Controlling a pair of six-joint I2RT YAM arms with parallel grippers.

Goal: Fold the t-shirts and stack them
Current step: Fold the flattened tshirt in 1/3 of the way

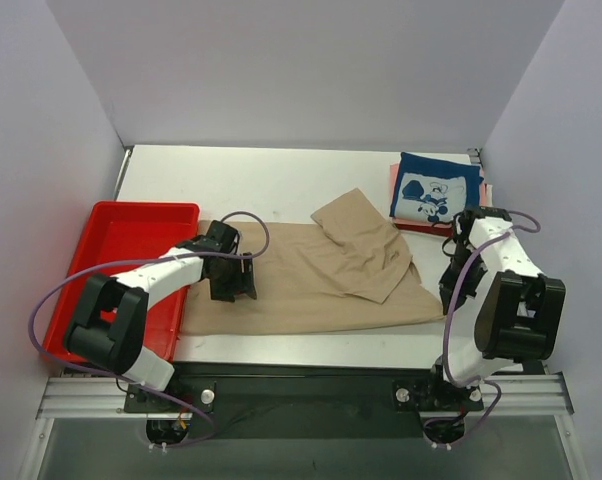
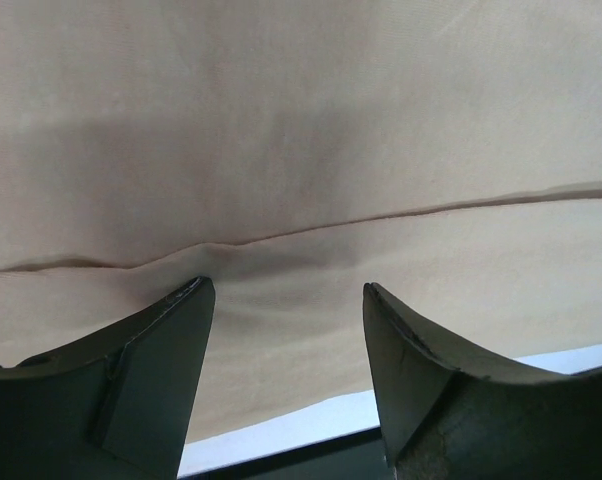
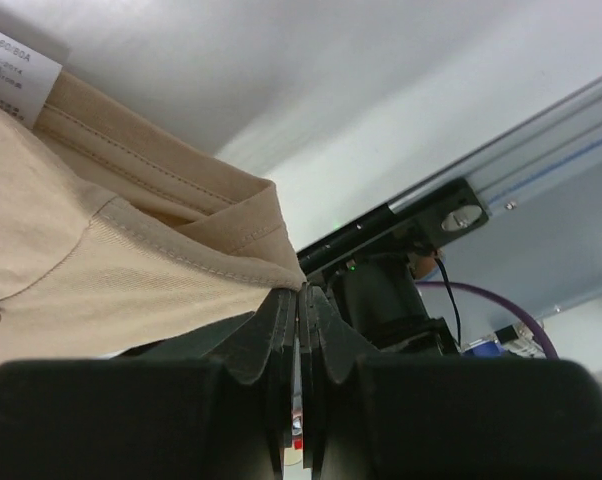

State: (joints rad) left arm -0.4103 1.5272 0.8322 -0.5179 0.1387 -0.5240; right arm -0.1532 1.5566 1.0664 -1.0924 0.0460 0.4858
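Red tray (image 1: 131, 215) borders the tan t-shirt (image 1: 311, 285) at left; navy t-shirt (image 1: 436, 190) lies far right. Left gripper (image 2: 286, 290) jaws wide apart over cloth; right gripper (image 3: 299, 292) jaws clamp its hem

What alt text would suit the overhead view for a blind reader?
A tan t-shirt lies partly folded on a table, the left gripper over its left part, the right gripper at its right edge. A red tray sits left, a folded navy t-shirt far right.

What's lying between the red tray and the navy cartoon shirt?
The tan t-shirt, spread out, fills the stretch from the red tray to the navy shirt, with the left gripper over its left end. The top view shows it.
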